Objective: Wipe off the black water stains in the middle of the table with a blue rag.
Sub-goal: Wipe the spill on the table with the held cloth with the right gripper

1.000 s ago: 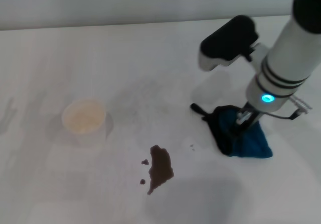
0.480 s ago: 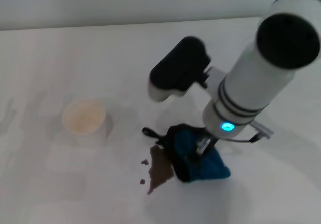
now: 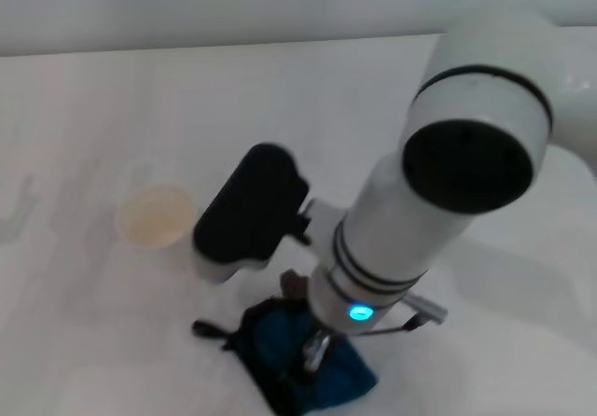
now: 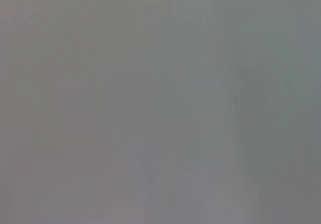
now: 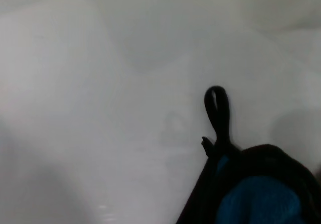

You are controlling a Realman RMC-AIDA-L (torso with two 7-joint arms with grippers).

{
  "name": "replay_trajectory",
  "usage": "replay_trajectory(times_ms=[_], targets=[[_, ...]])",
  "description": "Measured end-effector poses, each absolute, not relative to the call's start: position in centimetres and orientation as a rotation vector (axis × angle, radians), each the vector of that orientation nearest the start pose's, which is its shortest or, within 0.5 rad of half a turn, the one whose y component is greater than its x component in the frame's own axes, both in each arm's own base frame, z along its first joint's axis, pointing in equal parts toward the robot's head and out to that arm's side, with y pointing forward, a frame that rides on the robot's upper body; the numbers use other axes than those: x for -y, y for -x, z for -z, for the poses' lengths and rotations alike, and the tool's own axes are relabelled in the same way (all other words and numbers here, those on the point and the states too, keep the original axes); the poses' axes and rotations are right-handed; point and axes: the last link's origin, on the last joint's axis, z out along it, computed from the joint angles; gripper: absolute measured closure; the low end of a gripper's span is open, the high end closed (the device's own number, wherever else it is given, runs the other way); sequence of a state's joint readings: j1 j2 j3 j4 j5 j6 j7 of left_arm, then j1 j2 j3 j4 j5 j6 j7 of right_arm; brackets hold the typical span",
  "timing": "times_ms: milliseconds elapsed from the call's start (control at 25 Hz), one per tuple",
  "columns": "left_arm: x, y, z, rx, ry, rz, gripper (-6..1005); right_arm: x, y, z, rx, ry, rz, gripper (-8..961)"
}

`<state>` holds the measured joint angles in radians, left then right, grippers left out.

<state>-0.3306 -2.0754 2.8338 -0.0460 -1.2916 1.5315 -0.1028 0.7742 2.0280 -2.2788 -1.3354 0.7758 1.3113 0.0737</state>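
While the right end effector (image 3: 315,360) pressed down into the blue rag (image 3: 303,365), its metal fingers were sunk in the cloth and appeared clenched on it. The rag was a soft, crumpled bundle of bright blue fabric edged in black trim, bunched into an uneven mound on the worktop (image 3: 93,108) near its front edge. A short black loop (image 3: 207,328) stuck out from the rag's left side and lay flat on the surface; in the right wrist view the same loop (image 5: 217,114) showed as a narrow teardrop shape rising from the dark hem of the rag (image 5: 256,196).

Only a small dark brown sliver of the black water stains (image 3: 294,285) peeked out just behind the rag, beside the arm's wrist; the rest was covered by cloth and arm. The right arm, a smooth white cylinder with black bands, a glowing blue-green light and a glossy black camera housing, blocked much of the middle of the worktop.

Left of it, well apart from the rag, stood a round white paper cup (image 3: 155,217). The worktop was plain, matte and white. The left wrist view was a featureless grey, and the left end effector was not visible anywhere.
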Motion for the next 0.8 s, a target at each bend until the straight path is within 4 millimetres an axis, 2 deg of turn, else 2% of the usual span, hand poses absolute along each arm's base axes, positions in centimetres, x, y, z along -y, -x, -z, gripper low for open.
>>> replay_trajectory(times_ms=[120,240,640,800], targets=[[-27.1,35.1,-2.4,0.232,1.591,0.655,122,-25.7,-11.9,13.9,-0.794,2.759,0.808,884],[-27.1,35.1,-2.4,0.231,1.590,0.656,122,-26.0,-11.6,14.1,-0.784,2.747,0.791,885],[-26.9,35.3,-2.4,0.238,1.585,0.651,123,-30.5,-12.1,13.1,-0.779,2.596,0.763,884],[-26.8,35.4,-2.5,0.240,1.580,0.647,122,-32.4,-13.2,11.8,-0.798,2.497,0.796,884]])
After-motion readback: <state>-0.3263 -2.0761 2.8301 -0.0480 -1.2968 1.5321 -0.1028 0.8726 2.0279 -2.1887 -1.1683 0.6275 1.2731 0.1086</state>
